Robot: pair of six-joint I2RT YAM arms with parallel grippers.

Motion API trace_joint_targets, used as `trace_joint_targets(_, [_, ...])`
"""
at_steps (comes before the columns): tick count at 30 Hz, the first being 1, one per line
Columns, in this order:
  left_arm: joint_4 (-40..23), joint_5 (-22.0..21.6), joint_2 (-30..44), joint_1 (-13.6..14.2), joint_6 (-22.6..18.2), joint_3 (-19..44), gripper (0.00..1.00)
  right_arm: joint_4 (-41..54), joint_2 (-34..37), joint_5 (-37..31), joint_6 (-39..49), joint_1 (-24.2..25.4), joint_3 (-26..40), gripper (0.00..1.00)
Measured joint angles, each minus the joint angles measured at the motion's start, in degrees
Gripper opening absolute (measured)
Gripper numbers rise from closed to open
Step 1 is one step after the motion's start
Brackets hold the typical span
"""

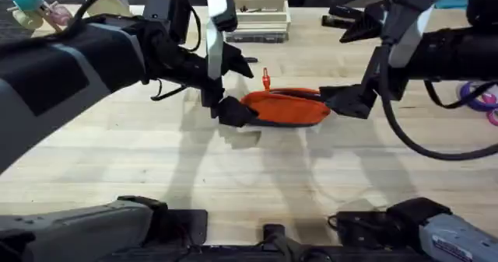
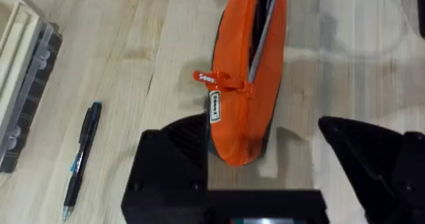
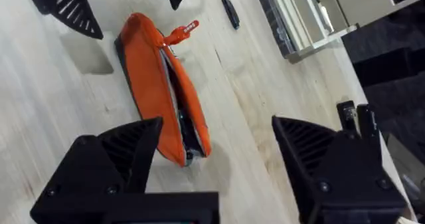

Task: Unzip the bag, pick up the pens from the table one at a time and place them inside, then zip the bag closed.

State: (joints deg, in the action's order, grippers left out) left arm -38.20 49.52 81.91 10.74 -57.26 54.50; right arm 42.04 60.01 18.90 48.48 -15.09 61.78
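Pale planks with a visible grain make up the tabletop (image 1: 156, 161), and the bag (image 1: 286, 108) lies near its middle, its long axis running across from one arm toward the other. The left gripper (image 1: 232, 110) sits at the bag's left end and the right gripper (image 1: 342, 100) at its right end, so each arm has one end of the bag straight ahead of its jaws. In the left wrist view the left gripper (image 2: 265, 154) has its jaws spread with the bag's near end between them, one finger close against the fabric. In the right wrist view the right gripper (image 3: 212, 151) also stands with jaws spread, the bag's other end just inside the gap and nearer one finger; neither pinches anything.

The bag is soft orange fabric, oblong and plump, with a dark strip along its base. Its zip appears open along most of the top, showing a dark interior, and the small red zipper pull (image 2: 214, 79) sticks out sideways near the left gripper's end. That puts the left arm nearer the pull.

A thin dark pen (image 2: 81, 159) with a bluish cap end lies bare on the wood beside the bag, well apart from it, near a stack of clear flat cases (image 2: 23, 98).
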Motion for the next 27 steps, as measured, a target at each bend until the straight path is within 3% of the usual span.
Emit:
trace_joint_targets(2, [0.00,-0.02,0.00,0.00,-0.02,0.00,0.994,0.01,0.08,-0.01,0.66,0.00,0.00,0.995])
trace_joint_targets(4, [0.00,-0.02,0.00,0.00,-0.02,0.00,0.994,0.09,0.40,0.00,1.23,0.00,0.00,0.868])
trace_joint_targets(9, [0.00,-0.02,0.00,0.00,-0.02,0.00,0.994,0.11,2.76,0.00,1.65,0.00,0.00,0.149])
trace_joint_targets(10, [0.00,-0.02,0.00,0.00,-0.02,0.00,0.994,0.13,3.36,0.02,1.56,0.00,0.00,0.065])
trace_joint_targets(27, [0.00,-0.02,0.00,0.00,-0.02,0.00,0.993,0.00,17.86,7.30,8.86,0.00,0.00,0.030])
